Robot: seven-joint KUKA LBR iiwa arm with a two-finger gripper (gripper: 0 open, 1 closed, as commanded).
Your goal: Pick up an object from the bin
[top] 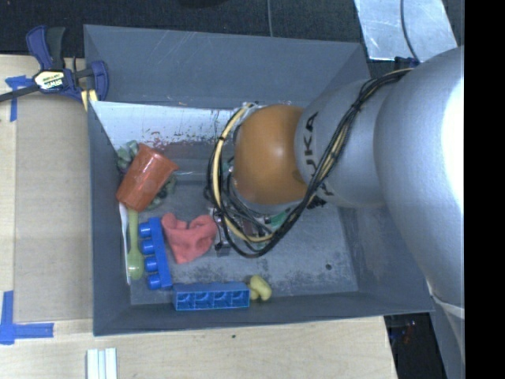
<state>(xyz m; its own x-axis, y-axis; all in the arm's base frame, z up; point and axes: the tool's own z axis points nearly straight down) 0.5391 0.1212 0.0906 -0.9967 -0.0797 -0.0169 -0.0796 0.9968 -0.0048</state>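
My gripper's dark body [224, 238] pokes out beneath the arm's wrist, low over the middle of the bin. It sits right at the right-hand edge of a crumpled pink-red soft thing [188, 238]; I cannot tell whether the two touch. Just left of the pink thing stands a blue studded brick [155, 253], lying lengthwise. A small yellow lump [259, 288] lies on the bin floor below the gripper, next to a long flat blue brick [211, 298] along the near wall.
An orange-red cup [145, 178] lies tilted at the bin's left, with a grey-green thing [126, 155] behind it. A yellow-green rod [133, 251] lies along the left wall. The arm covers the bin's right half.
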